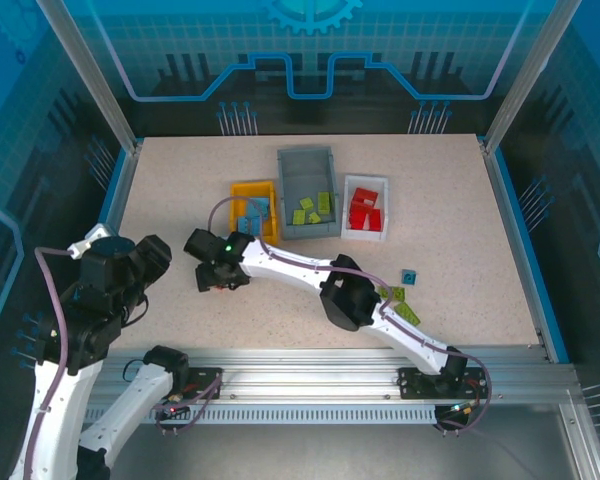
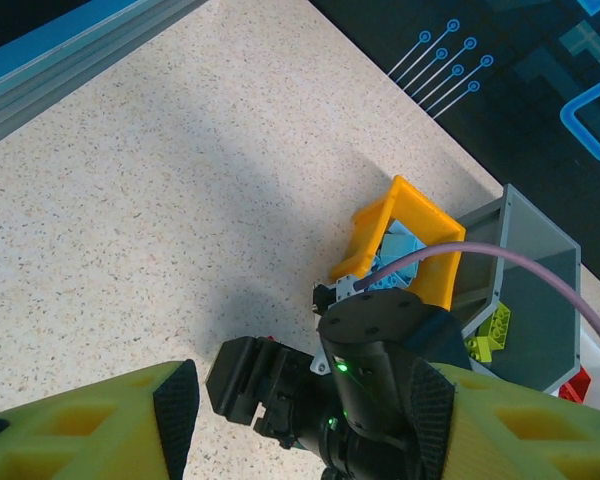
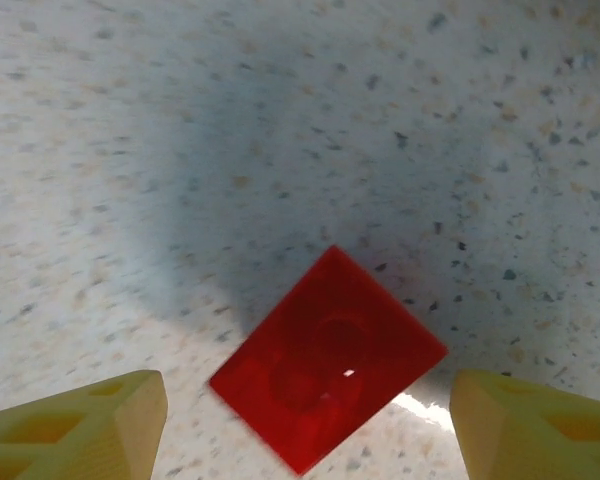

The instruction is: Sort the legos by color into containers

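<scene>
The right gripper [image 3: 305, 400] hangs low over the table [image 1: 180, 180], its two fingers spread wide. A red lego [image 3: 328, 355] lies flat on the table between them, touching neither finger. This spot is left of the table's middle, on the near side of the yellow-orange bin [image 1: 242, 190].

The left gripper [image 2: 305, 410] is lifted above the table towards its left edge. Its fingers are also spread and hold nothing, and they point at the right gripper.

Three bins stand in a row towards the far edge. The yellow-orange bin, on the left, holds blue legos [image 1: 252, 215]. The grey bin [image 1: 308, 162] just beside it holds lime green legos [image 1: 315, 208]. The white bin [image 1: 365, 183], on the right, holds red legos [image 1: 365, 210].

Towards the near right corner, a loose blue lego [image 1: 408, 274] and loose lime green legos [image 1: 408, 312] lie on the table beside the right arm [image 1: 345, 295].
</scene>
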